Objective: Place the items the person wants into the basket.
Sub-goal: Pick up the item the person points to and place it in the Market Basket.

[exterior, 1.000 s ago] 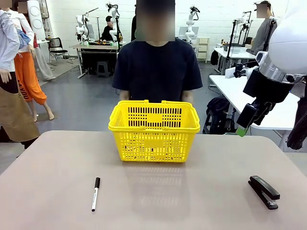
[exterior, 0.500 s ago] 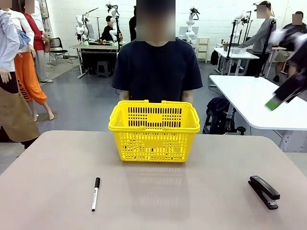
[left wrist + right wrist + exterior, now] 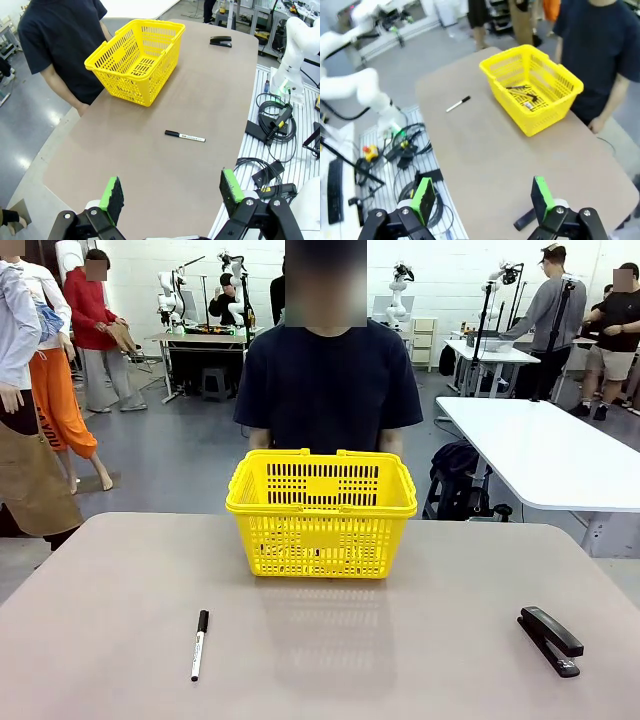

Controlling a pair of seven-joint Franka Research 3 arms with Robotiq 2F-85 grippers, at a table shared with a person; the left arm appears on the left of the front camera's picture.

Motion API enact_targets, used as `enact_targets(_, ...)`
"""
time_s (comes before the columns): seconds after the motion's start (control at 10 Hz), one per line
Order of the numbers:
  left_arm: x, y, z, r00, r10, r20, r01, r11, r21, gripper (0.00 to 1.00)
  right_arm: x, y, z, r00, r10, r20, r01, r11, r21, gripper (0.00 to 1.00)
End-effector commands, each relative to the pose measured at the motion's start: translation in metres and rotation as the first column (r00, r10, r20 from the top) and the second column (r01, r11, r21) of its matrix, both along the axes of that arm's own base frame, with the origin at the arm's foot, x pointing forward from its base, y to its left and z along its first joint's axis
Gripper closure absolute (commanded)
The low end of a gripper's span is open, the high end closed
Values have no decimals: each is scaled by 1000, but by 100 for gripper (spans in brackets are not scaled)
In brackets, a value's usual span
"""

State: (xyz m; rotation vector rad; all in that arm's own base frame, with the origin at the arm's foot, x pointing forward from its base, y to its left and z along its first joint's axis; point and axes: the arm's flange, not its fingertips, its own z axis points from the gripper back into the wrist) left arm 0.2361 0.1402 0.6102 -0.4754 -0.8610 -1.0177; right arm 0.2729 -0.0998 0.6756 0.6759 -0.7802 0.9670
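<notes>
Nearest my own wrists, the left tool stands idle and the right one is still moving: my left gripper (image 3: 170,192) and my right gripper (image 3: 482,197) have their jaws spread wide, green pads well apart, nothing between them, both high above the table (image 3: 110,590). Farther out lie the white marker (image 3: 200,644) with its black cap and, toward the other end, the black stapler (image 3: 550,640); neither looks to be among the wanted items. I judge the main risk from here is a needless pick: either one, lying alone, could be mistaken for a requested tool and dropped in. Beyond them the yellow basket (image 3: 320,512) stands upright near the far edge, and the right wrist view shows items (image 3: 522,97) on its floor, dark and yellow, too small to identify. Behind it stands the person (image 3: 328,385), close enough that a reach over the far rim could strike them. Nothing blocks the route to the basket.
</notes>
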Motion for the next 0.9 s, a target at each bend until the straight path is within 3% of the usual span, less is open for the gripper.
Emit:
enact_targets(0.0, 0, 1, 0, 1000, -18, 15, 19, 1000, -12, 0, 4, -33, -16, 999, 37, 24, -35, 996, -81, 0)
enact_targets(0.2, 0, 1, 0, 1000, -18, 15, 19, 1000, -12, 0, -12, -66, -23, 997, -61, 49, 65, 995, -74, 0)
enact_targets(0.8, 0, 1, 0, 1000, -18, 15, 19, 1000, -12, 0, -49, -82, -18, 986, -131, 102, 144, 980, -139, 0)
